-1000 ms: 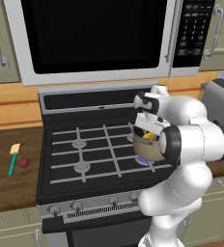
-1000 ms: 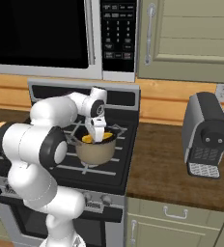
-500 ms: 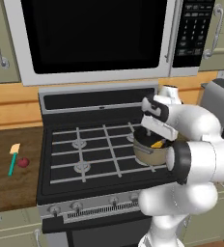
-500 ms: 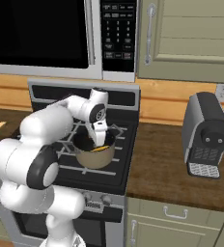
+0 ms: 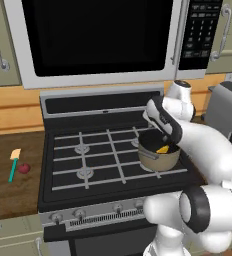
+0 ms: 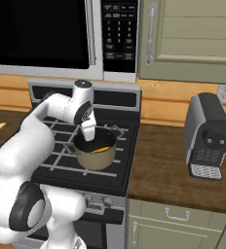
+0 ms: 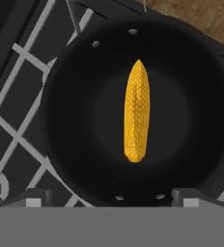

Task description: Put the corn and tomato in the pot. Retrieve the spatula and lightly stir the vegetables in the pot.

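Observation:
The tan pot [image 5: 157, 159] stands on the stove's front right burner. The yellow corn [image 7: 136, 112] lies loose on the dark bottom of the pot [image 7: 65, 120], also seen as the corn [image 5: 163, 149] and the corn [image 6: 101, 150] in the pot [image 6: 96, 158]. My gripper [image 7: 111, 198] hangs right above the pot, open, with nothing between its fingertips [image 7: 33, 197]; the gripper [image 5: 165, 141] [image 6: 89, 137] reaches down over the rim. On the wooden counter left of the stove lie the teal-handled spatula [image 5: 13, 165] and, beside it, the dark red tomato [image 5: 23, 168].
The black gas stove [image 5: 88, 155] has raised grates around the pot. A microwave [image 5: 98, 40] hangs low above it. A grey coffee machine [image 6: 210, 136] stands on the counter to the right. Wall cabinets flank the microwave.
The gripper has opened and let go of the corn, which now lies in the pot. The hand has risen a little away from the pot.

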